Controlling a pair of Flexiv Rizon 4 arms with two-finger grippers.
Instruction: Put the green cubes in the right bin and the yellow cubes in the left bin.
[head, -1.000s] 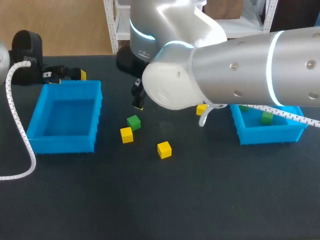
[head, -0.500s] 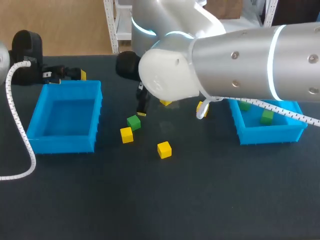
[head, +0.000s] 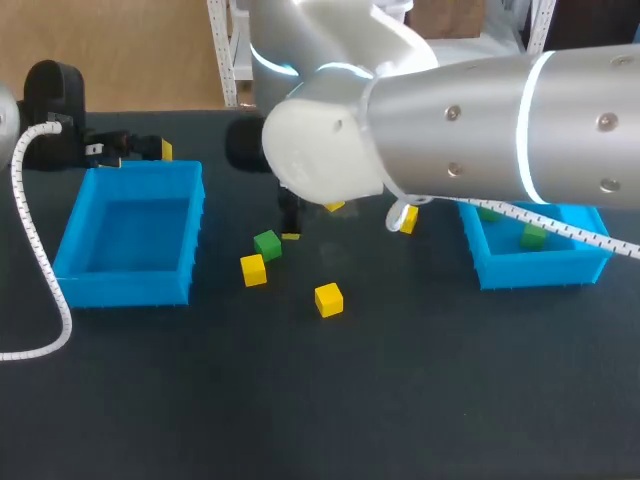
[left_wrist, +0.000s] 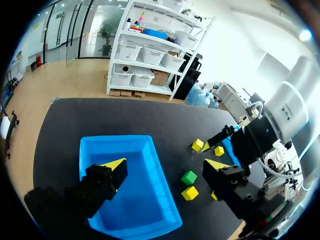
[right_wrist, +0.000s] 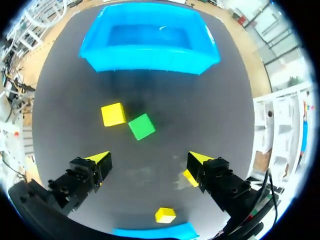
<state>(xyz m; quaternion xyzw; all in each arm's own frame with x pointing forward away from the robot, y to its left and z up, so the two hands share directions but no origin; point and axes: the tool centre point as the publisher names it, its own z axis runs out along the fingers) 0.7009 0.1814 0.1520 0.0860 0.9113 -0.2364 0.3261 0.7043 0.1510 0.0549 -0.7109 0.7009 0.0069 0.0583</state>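
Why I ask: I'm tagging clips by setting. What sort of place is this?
Probably a robotics lab bench: the right arm hangs over a dark table holding a blue left bin and right bin, with a green cube and yellow cube.

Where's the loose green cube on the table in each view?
Head view: green cube mid-table, right of the left bin.
Left wrist view: green cube on the table beside the left bin.
Right wrist view: green cube ahead of the open right pincer, between it and the left bin.
Shared landmark: the yellow cube right next to it.
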